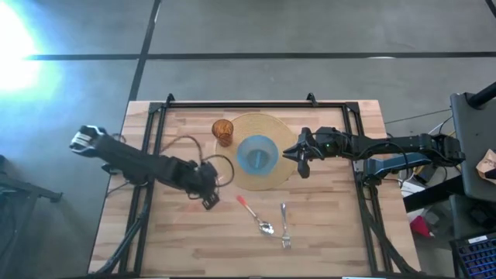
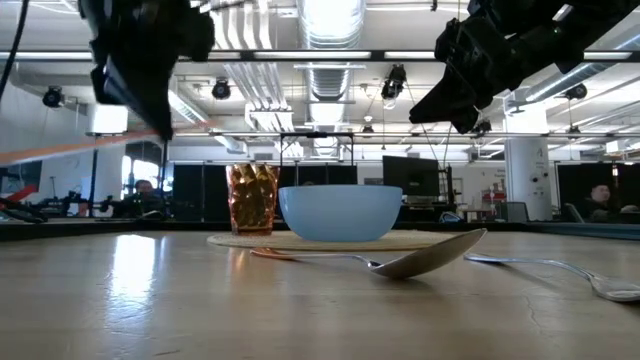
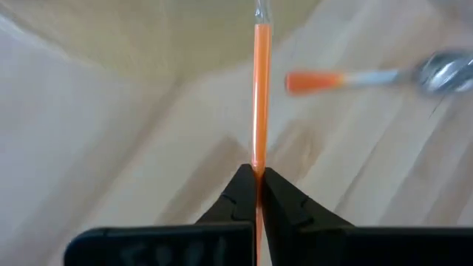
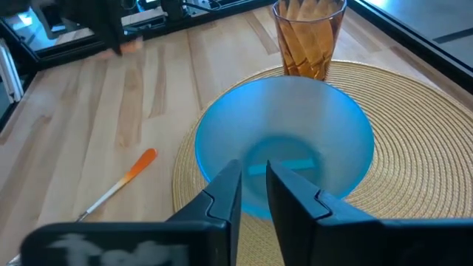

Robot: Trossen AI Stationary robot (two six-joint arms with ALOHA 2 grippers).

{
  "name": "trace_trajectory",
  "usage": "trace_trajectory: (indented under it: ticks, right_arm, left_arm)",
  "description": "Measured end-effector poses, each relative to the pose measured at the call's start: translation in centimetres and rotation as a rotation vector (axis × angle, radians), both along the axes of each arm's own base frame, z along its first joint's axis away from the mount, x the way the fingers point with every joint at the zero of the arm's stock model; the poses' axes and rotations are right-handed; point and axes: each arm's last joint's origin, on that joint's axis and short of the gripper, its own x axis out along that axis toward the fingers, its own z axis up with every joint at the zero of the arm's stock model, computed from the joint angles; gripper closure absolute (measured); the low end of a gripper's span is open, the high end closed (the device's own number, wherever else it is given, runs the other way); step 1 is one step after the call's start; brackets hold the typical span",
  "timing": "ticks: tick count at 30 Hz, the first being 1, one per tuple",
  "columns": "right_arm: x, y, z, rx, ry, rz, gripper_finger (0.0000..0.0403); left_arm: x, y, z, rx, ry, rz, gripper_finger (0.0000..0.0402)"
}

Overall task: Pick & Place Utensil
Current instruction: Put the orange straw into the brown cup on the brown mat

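My left gripper (image 1: 209,195) hangs over the table's left-middle, shut on a thin orange-handled utensil (image 3: 259,96); its metal part (image 3: 260,7) reaches out of the wrist view. A spoon with an orange handle (image 1: 256,215) and a metal fork (image 1: 284,225) lie flat on the wood near the front. A blue bowl (image 1: 257,155) rests on a round woven mat (image 1: 267,180), with an amber glass (image 1: 223,132) beside it. My right gripper (image 1: 302,160) hovers by the bowl's right side, its fingers a narrow gap apart (image 4: 253,181), touching nothing. My left gripper pinches the orange handle near its free end (image 3: 258,164) between the two fingertips, coming from above. The utensil is lifted clear of the table and sticks out sideways from the fingers, nearly level, as the orange streak (image 2: 60,152) in the low view shows.
Black rails frame the table's left (image 1: 152,155), right (image 1: 358,155) and far edges. The left arm's own cables (image 1: 186,143) loop in the air by my left gripper. Bare wood stretches along the near edge (image 1: 194,248). People and desks show in the room behind.
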Motion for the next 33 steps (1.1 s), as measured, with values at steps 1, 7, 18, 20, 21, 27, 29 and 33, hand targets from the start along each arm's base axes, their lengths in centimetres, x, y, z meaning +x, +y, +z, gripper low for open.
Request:
trace_trajectory:
  ticks: [1, 7, 18, 20, 21, 27, 29, 33]
  right_arm:
    - [0.0, 0.0, 0.0, 0.0, 0.0, 0.0, 0.0342]
    - [0.0, 0.0, 0.0, 0.0, 0.0, 0.0, 0.0342]
    - [0.0, 0.0, 0.0, 0.0, -0.001, 0.0, 0.033]
    - [0.0, 0.0, 0.0, 0.0, -0.001, 0.0, 0.033]
    - [0.0, 0.0, 0.0, 0.0, -0.001, 0.0, 0.033]
    - [0.0, 0.0, 0.0, -0.003, 0.0, 0.002, 0.0339]
    - [0.0, 0.0, 0.0, -0.003, -0.001, 0.002, 0.0342]
    - [0.0, 0.0, 0.0, -0.003, 0.0, 0.002, 0.0344]
  left_arm:
    - [-0.4, 0.2, 0.7, 0.022, -0.033, 0.006, 0.0397]
    - [-2.9, 2.0, 4.2, 0.172, -0.223, 0.065, 0.0396]
    - [-4.2, 5.0, 8.4, 0.45, -0.49, 0.151, 0.0396]
    - [-3.9, 5.6, 9.0, 0.492, -0.528, 0.154, 0.0396]
    - [-3.8, 6.0, 9.2, 0.514, -0.543, 0.156, 0.0395]
    - [-3.1, 8.1, 10.9, 0.642, -0.634, 0.202, 0.0396]
    - [-3.0, 8.8, 11.4, 0.673, -0.668, 0.215, 0.0395]
    - [-2.8, 10.2, 12.4, 0.697, -0.752, 0.218, 0.0395]
